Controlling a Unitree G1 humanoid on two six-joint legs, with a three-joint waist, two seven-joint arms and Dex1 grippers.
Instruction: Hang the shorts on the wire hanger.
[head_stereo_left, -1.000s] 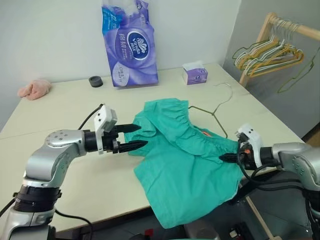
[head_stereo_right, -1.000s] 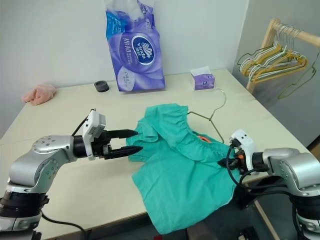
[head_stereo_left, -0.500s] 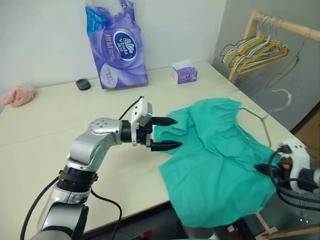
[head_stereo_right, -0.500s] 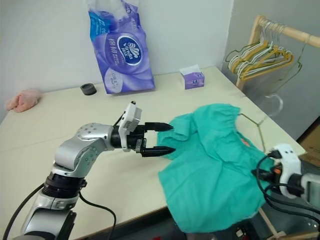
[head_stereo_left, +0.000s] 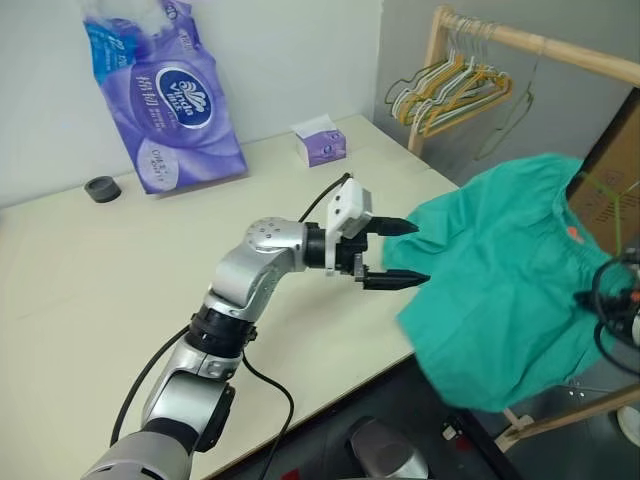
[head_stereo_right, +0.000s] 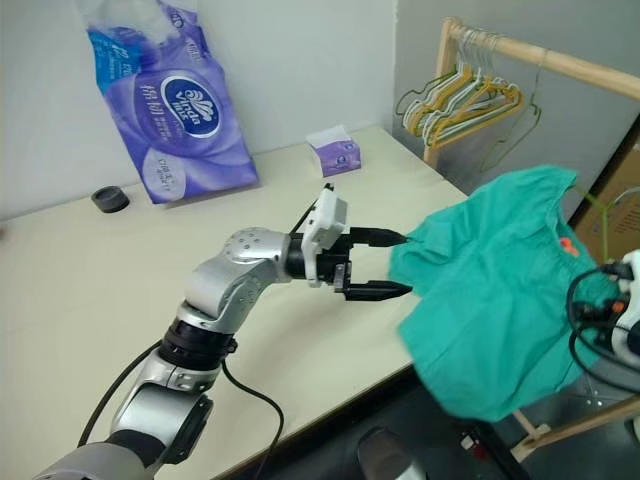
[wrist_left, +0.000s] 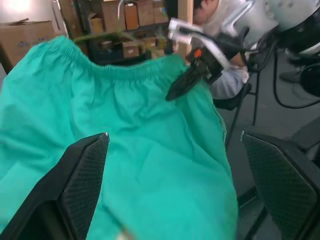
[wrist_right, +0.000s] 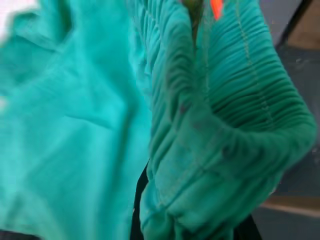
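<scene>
Tabletop: cream-coloured surface, the largest item, running back to the wall.

Shorts (head_stereo_left: 510, 270): teal-green cloth, lifted clear of the tabletop, hanging in the air off its right edge with the gathered waistband uppermost and the lower hem drooping toward the floor. An orange tag shows near the waistband.

Clothes rack (head_stereo_left: 520, 40): wooden bar and post behind the shorts, carrying a bunch of yellow and pale hangers (head_stereo_left: 450, 90).

Tissue-roll pack (head_stereo_left: 165, 95): large purple bag, upright against the wall at the tabletop's far left.

Left gripper (head_stereo_left: 400, 252): I see its black fingers spread wide, pointing level toward the shorts, tips just beside the cloth's near edge; nothing between them.

Right gripper (wrist_left: 187, 82): pressed together, pinching the shorts at the waistband; in the right wrist view the bunched elastic folds over the fingers.

Wire hanger (head_stereo_left: 600, 195): I make out only a thin olive line beside the waistband's far end; I cannot tell how it sits in the cloth.

Tissue box (head_stereo_left: 322, 142): small, purple, near the tabletop's far right corner.

Black round object (head_stereo_left: 100, 188): small, left of the pack.
</scene>
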